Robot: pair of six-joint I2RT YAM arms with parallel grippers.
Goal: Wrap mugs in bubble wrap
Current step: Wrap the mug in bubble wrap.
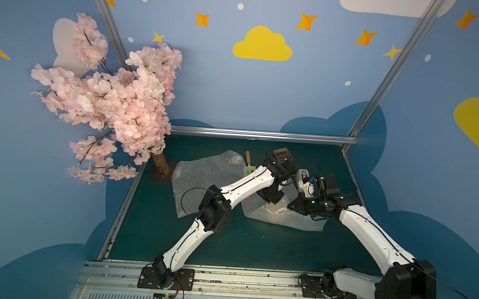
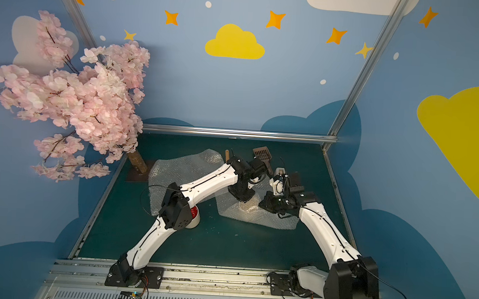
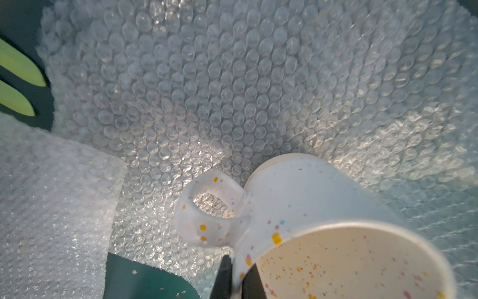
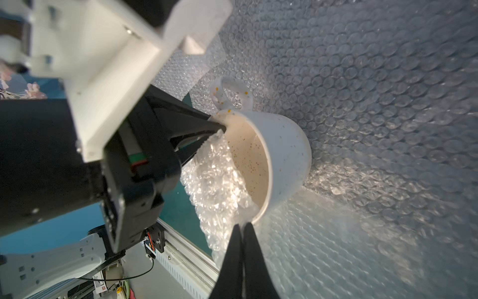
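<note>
Blue walls (image 1: 235, 98) painted with yellow clouds (image 1: 262, 45) and orange stars (image 1: 306, 21) enclose a green table (image 1: 255, 248) and blossom tree (image 1: 115, 102).

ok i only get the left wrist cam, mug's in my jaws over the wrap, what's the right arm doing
observer: right gripper is at the mug rim opposite the handle, jaws shut on a bunched edge of wrap
operator: any wrap over the mouth
observer: yes, that bunch covers part of it, running from your left gripper to the right one
operator: where's the other mug
observer: red mug stands on the table, half hidden behind the left elbow
</note>
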